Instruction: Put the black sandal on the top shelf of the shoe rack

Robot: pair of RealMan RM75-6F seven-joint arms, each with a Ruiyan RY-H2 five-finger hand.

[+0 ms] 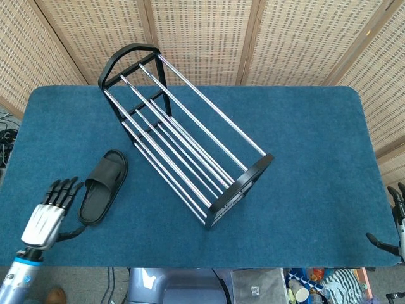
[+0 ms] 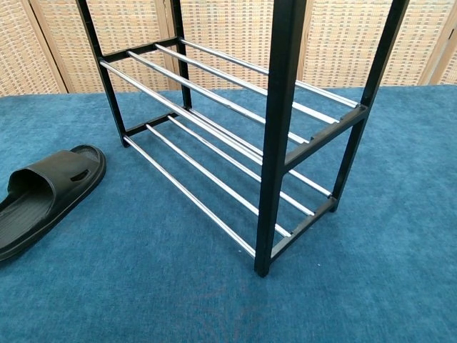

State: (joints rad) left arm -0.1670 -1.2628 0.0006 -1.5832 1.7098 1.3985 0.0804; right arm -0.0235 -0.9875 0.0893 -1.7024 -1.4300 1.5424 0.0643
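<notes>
The black sandal (image 1: 103, 187) lies flat on the blue table, left of the shoe rack (image 1: 183, 136); the chest view shows the sandal (image 2: 41, 199) at the left edge. The rack (image 2: 235, 136) has a black frame and chrome bars and stands diagonally across the table's middle, its shelves bare. My left hand (image 1: 52, 212) hovers over the table's front left, just left of the sandal, fingers spread and holding nothing. Only the fingers and part of the palm of my right hand (image 1: 395, 225) show at the right edge, spread apart and off the table.
The blue felt table (image 1: 304, 158) stretches wide to the right of the rack. Woven screens (image 1: 209, 38) stand behind the table. Clutter lies on the floor below the front edge (image 1: 304, 288).
</notes>
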